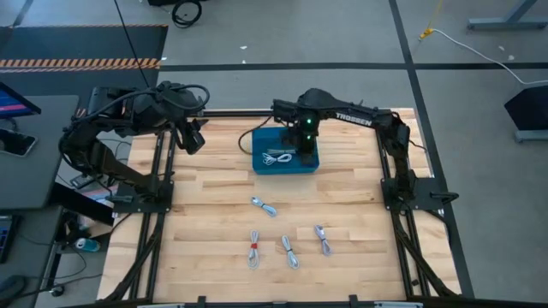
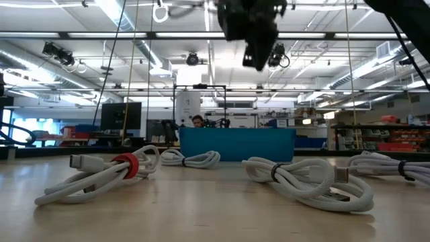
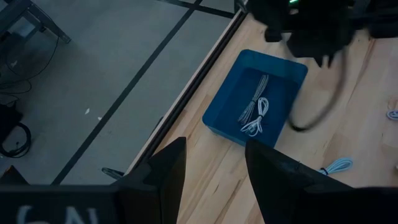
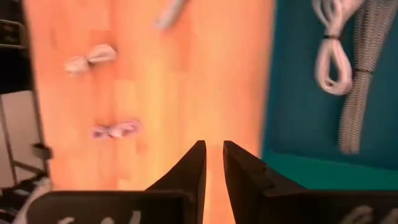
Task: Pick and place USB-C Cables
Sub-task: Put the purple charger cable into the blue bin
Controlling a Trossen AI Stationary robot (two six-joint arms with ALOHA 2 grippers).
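Note:
Two coiled USB-C cables (image 1: 278,157) lie on the floor of the blue bin (image 1: 310,164) at the table's far middle; in the right wrist view they show as a white coil (image 4: 333,56) and a braided grey one (image 4: 360,93). Several more cables rest on the wood nearer the front: one (image 1: 264,205), a red-banded one (image 1: 253,248), and two others (image 1: 289,251) (image 1: 322,239). My right gripper (image 4: 214,163) hangs high above the bin's edge (image 1: 306,145), its fingers a narrow gap apart with nothing between them. At the far left my left gripper (image 3: 214,149) waits open and raised (image 1: 195,139).
The low view shows the red-banded cable (image 2: 101,175) and other coils (image 2: 302,178) (image 2: 386,165) (image 2: 191,158) lying on the wood in front of the bin (image 2: 236,143). One cable lies on the wood between the bin and the front row of cables. Black frame rails run along both table sides.

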